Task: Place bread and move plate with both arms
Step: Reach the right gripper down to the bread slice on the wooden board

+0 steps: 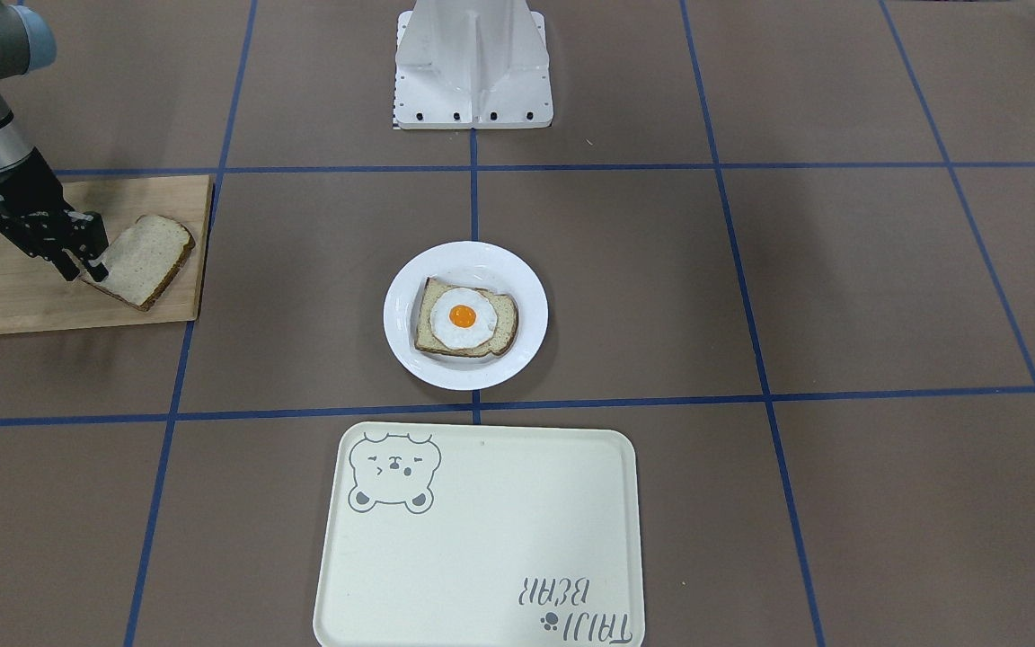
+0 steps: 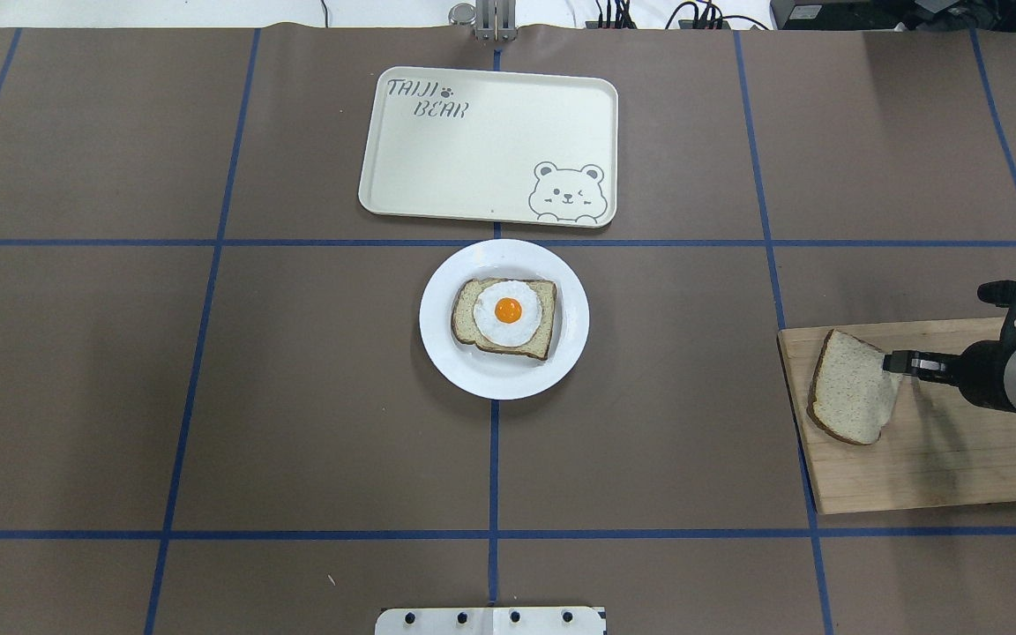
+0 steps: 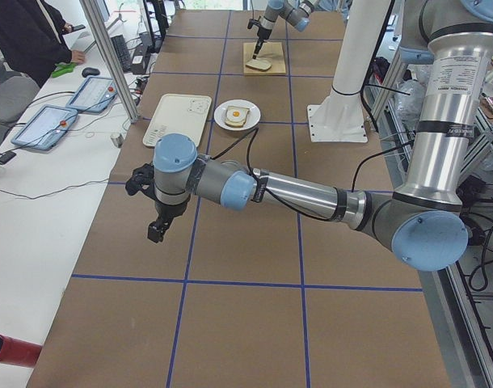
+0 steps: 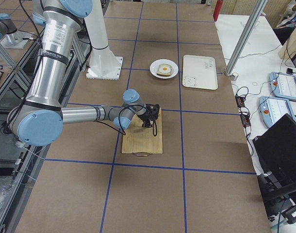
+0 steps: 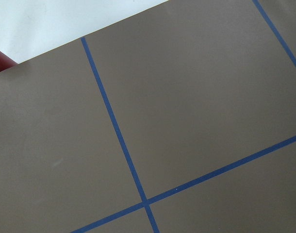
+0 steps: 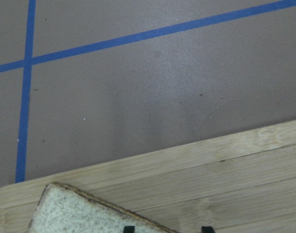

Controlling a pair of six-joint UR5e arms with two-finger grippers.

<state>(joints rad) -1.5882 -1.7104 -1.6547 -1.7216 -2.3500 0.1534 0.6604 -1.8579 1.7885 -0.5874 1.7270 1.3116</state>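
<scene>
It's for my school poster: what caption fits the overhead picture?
Right hand closes on the bread, tilted on a wooden board; egg toast sits on the plate.

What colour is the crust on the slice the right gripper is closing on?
Dark brown crust on the bread, clearest in the front-facing view.

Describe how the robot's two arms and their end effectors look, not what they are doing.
The left arm and the right arm are both jointed silver-grey metal tubes with round light-blue joint caps. A black cable loops along each forearm. The left end effector and the right end effector are mostly black.
</scene>
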